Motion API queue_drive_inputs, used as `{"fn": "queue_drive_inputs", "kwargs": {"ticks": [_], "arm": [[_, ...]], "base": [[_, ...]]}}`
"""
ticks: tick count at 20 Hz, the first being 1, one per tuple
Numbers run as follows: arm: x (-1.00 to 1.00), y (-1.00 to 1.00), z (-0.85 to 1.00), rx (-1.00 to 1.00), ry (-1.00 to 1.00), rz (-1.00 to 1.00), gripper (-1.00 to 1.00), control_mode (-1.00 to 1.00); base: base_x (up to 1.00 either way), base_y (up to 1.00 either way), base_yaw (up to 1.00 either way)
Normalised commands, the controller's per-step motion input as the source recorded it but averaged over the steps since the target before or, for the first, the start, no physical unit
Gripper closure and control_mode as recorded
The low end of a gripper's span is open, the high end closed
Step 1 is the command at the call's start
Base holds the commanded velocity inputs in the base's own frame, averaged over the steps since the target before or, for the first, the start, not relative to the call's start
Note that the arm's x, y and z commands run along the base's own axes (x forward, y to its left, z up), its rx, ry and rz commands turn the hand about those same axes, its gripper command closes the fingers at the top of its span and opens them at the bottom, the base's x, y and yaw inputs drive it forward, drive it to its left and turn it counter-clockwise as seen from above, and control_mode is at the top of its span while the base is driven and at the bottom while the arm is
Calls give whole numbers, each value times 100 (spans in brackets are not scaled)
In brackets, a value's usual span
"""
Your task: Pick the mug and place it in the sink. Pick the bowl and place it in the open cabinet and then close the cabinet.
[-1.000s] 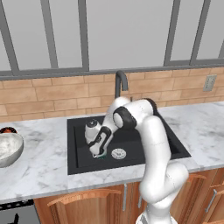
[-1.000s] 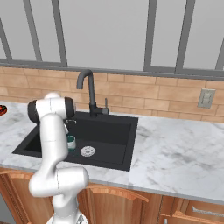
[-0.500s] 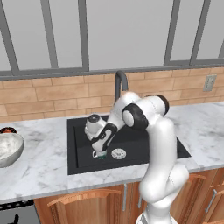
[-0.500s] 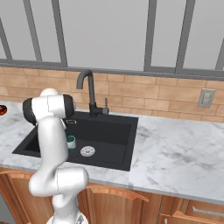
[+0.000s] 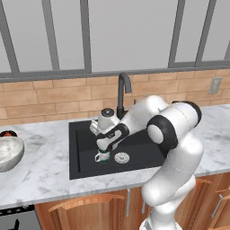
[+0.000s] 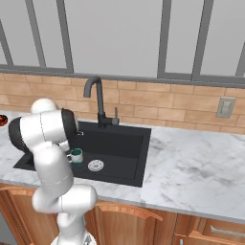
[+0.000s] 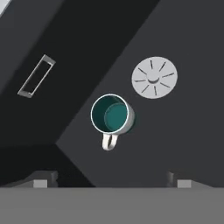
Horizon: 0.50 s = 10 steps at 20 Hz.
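With the mug [image 7: 110, 115] standing upright on the sink [image 5: 85, 157] floor beside the drain [image 7: 154, 77], hovering directly above it, fingers [image 7: 41, 178] spread wide and empty; bowl [image 5: 8, 152] waiting far left on the worktop [image 5: 36, 179].

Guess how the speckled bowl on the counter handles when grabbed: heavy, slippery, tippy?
The bowl looks thick and stone-like, so probably heavy for its size and rigid. Its wide, low shape suggests that it won't tip easily. The curved wall may slip in a pinch; a rim grasp seems safer.
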Motion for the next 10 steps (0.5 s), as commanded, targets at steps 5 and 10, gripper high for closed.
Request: {"fn": "queue_drive_inputs", "kwargs": {"ticks": [5, 10], "arm": [[-13, -4, 100, -6, 3, 17, -100, -100], [-17, -14, 86, 0, -1, 3, -100, -100]], "base": [[0, 0, 0], [0, 0, 0]]}}
